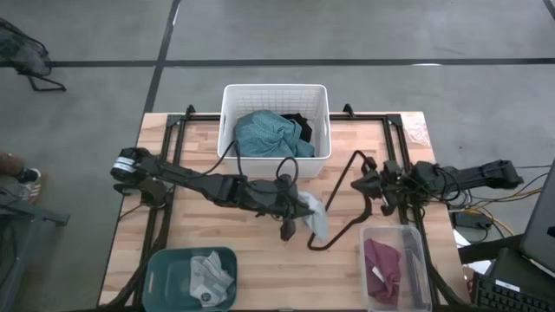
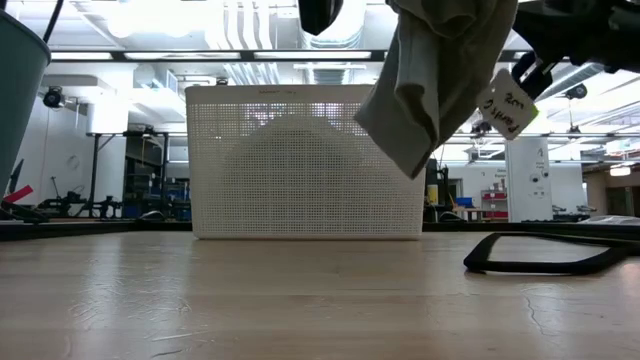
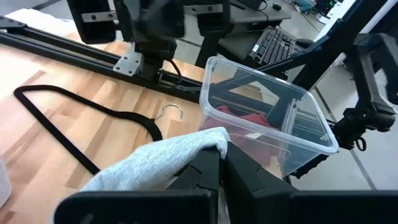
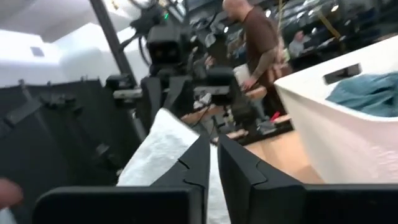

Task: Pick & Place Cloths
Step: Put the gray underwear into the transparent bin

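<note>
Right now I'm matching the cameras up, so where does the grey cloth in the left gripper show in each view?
High view: grey cloth at mid-table, clamped by the left gripper.
Low view: hanging from the top edge.
Left wrist view: foreground, in the gripper.
Right wrist view: the pale fabric ahead, likely it.
Landmark: white bin, seen in high, low and right wrist.

Grey rag [image 1: 314,214]: lifted clear of the surface, hanging limp, pinched at its top by left gripper [image 1: 290,206] fingers. Teal cloth [image 1: 264,134]: crumpled in white bin, black garment [image 1: 299,126] beside it. Maroon cloth [image 1: 381,270]: bunched in clear bin. Pale rags [image 1: 206,277]: in teal bin.
</note>
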You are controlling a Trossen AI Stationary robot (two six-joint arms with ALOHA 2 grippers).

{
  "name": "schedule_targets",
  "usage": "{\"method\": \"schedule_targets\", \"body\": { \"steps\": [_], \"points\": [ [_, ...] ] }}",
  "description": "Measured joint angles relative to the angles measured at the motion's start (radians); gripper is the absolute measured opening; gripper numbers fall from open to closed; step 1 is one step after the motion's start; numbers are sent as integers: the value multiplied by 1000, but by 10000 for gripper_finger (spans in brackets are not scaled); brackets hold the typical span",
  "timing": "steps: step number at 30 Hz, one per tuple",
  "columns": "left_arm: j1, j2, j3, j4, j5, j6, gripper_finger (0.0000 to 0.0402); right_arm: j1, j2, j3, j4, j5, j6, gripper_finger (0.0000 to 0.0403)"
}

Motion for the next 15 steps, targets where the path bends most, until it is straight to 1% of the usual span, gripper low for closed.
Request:
{"method": "schedule_targets", "body": {
  "steps": [5, 12, 15],
  "points": [
    [10, 0, 0, 1, 0, 0, 7, 48, 166, 75, 17, -5, -27, 82],
    [11, 0, 0, 0, 18, -12, 7, 128, 416, 216, 6, -3, -142, 180],
    [11, 0, 0, -4, 25, -26, 7, 140, 502, 288, -23, 1, -164, 218]
  ]
}}
